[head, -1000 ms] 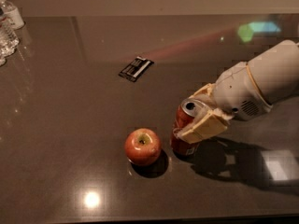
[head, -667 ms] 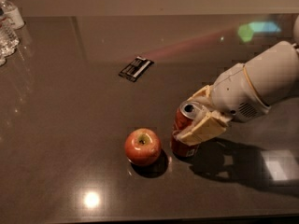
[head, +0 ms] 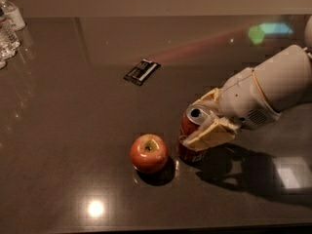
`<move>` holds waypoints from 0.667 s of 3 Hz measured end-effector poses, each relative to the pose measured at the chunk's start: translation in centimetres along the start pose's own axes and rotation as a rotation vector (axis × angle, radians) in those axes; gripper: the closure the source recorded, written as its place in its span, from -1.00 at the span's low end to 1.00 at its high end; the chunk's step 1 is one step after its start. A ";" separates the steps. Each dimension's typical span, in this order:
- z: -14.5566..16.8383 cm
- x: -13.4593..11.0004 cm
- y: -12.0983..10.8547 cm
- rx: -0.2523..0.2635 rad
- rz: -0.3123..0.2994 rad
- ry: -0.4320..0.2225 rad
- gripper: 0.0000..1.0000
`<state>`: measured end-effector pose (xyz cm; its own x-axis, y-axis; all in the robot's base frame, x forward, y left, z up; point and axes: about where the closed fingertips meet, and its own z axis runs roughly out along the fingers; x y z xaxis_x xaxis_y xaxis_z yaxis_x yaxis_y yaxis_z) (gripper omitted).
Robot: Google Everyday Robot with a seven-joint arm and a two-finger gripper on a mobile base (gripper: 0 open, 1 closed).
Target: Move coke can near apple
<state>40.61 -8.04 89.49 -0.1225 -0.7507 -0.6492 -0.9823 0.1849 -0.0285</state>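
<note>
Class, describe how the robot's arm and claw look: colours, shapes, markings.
The arm is a rounded white cylinder with a thin orange ring and a patch of vent holes near the wrist. The claw, at the coke can right of centre, has flat, cream-coloured fingers. No cables show.

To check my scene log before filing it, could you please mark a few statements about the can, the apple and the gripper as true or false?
1. The coke can stands just right of the apple in the camera view. True.
2. The gripper is shut on the apple. False: its fingers clasp the coke can.
3. The coke can lies on its side. False: it is upright, silver top up.
4. A flat black object lies on the table beyond the apple. True.
5. Water bottles stand at the right edge. False: they are at the far left.
</note>
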 end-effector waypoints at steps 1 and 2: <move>-0.1 0.0 0.0 0.002 -0.005 -0.020 -1.00; -0.1 -0.1 0.0 0.002 -0.005 -0.020 -1.00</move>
